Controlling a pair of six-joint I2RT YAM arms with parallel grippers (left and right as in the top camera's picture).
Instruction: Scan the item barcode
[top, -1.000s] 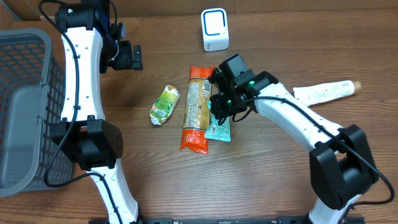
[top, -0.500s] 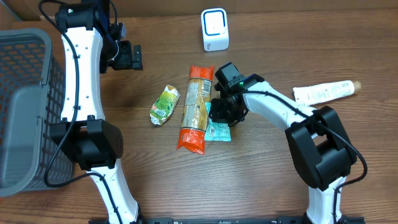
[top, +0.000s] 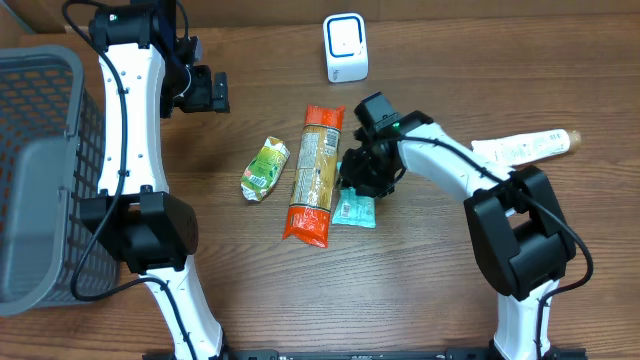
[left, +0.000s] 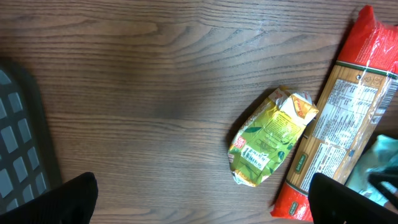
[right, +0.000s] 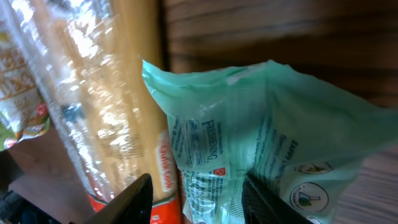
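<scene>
A teal packet (top: 354, 210) lies on the table beside a long orange-ended spaghetti pack (top: 315, 172). My right gripper (top: 362, 172) is low over the teal packet's upper end. In the right wrist view its jaws stand apart, with the teal packet (right: 249, 130) bunched up between the two fingers (right: 140, 196) and the spaghetti pack (right: 99, 106) just left of them. A green snack packet (top: 265, 168) lies further left. The white barcode scanner (top: 346, 47) stands at the back. My left gripper (top: 210, 92) hangs open and empty, high at the back left.
A grey mesh basket (top: 40, 170) fills the left edge. A white tube (top: 525, 147) lies at the right. In the left wrist view, the green packet (left: 272, 137) and spaghetti pack (left: 348, 124) lie right of bare wood.
My right gripper's jaws have parted over the teal packet. The spaghetti pack's lower end has slid a little to the left. The left arm has not moved.
</scene>
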